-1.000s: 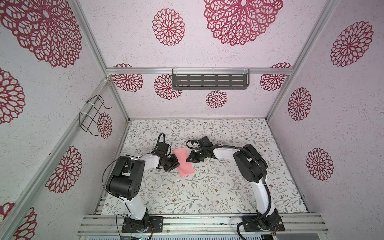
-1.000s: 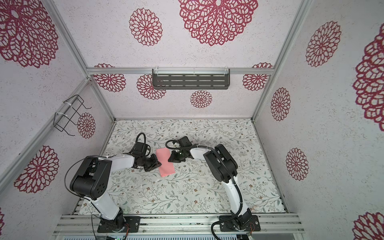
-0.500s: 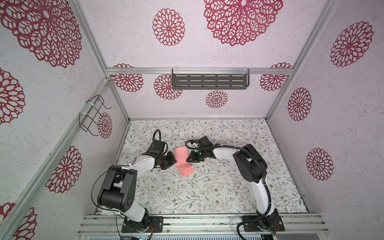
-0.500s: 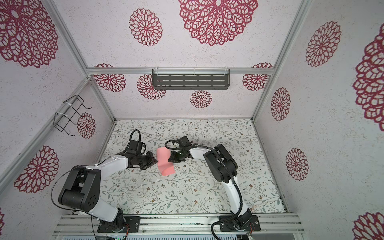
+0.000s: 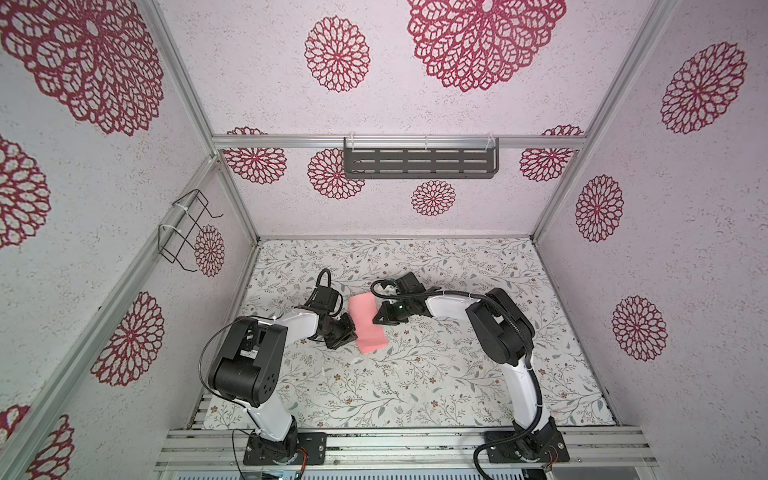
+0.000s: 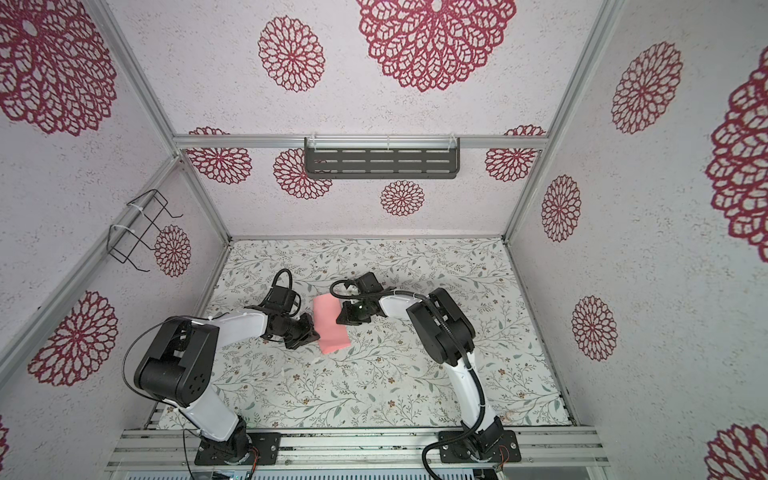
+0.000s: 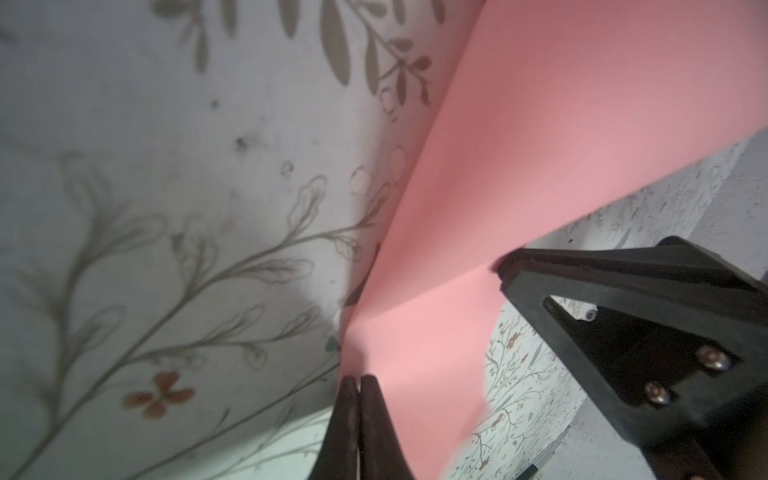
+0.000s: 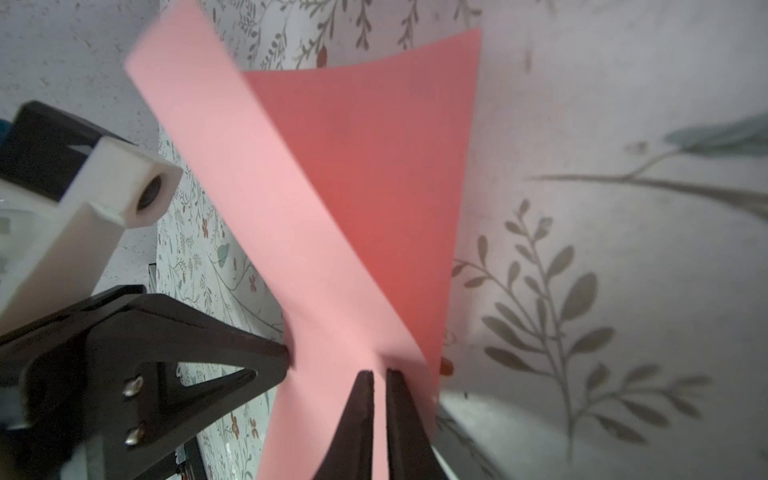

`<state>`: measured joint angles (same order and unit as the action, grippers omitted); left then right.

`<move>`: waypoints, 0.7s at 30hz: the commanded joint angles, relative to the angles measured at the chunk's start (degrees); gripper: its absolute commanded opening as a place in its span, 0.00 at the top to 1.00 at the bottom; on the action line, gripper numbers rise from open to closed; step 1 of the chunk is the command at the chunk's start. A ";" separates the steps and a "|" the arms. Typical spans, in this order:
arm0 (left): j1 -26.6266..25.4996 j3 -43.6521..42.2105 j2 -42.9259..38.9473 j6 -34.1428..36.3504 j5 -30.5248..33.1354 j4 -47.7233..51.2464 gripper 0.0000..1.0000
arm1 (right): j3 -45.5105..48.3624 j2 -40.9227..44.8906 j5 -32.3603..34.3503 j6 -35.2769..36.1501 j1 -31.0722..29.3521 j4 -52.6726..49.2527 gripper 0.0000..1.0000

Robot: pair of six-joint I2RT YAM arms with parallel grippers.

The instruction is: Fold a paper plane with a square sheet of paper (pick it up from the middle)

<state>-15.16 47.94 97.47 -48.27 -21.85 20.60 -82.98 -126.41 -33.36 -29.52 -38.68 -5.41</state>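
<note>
Top views both show the square sheet of paper point(image 5: 368, 328) doubled into a loose band on the surface point(image 5: 415, 374). It rests between the left fingers point(image 5: 350, 330) and the right fingers point(image 5: 377, 319), which meet it from opposite sides, probably to bring its halves together for the centre crease. Left wrist view: the left fingers point(image 7: 352, 401) are clenched, tips pinching the sheet's near edge, and the sheet rises away beyond them. Right wrist view: the right fingers point(image 8: 365, 397), nearly closed, nip the opposite edge. Ahead of them two layers bow apart, not yet creased.
</note>
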 commanded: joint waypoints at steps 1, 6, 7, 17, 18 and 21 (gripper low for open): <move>-0.49 1.37 -1.76 2.94 8.15 12.55 0.95 | 3.24 -4.54 10.90 1.83 0.71 -12.59 0.86; -3.63 6.52 -5.48 3.11 6.46 11.20 0.95 | 2.48 -4.46 11.10 2.53 0.71 -13.84 0.86; -4.22 6.56 -5.62 2.18 4.94 8.99 0.95 | 2.31 -4.46 11.08 2.57 0.71 -13.94 0.86; -6.27 3.20 0.53 -0.97 1.41 2.39 0.94 | 2.43 -4.57 11.16 2.27 0.62 -13.84 0.87; -6.36 2.68 0.44 -0.95 2.07 2.64 0.94 | 2.52 -4.55 11.30 2.14 0.62 -13.73 0.87; -6.29 1.08 0.35 -0.86 3.73 3.87 0.94 | 2.38 -4.63 11.30 1.94 0.53 -13.68 0.87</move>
<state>-21.23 49.89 97.65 -48.51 -19.86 24.08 -83.48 -126.41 -32.80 -28.51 -38.81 -6.37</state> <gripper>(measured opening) 0.059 0.131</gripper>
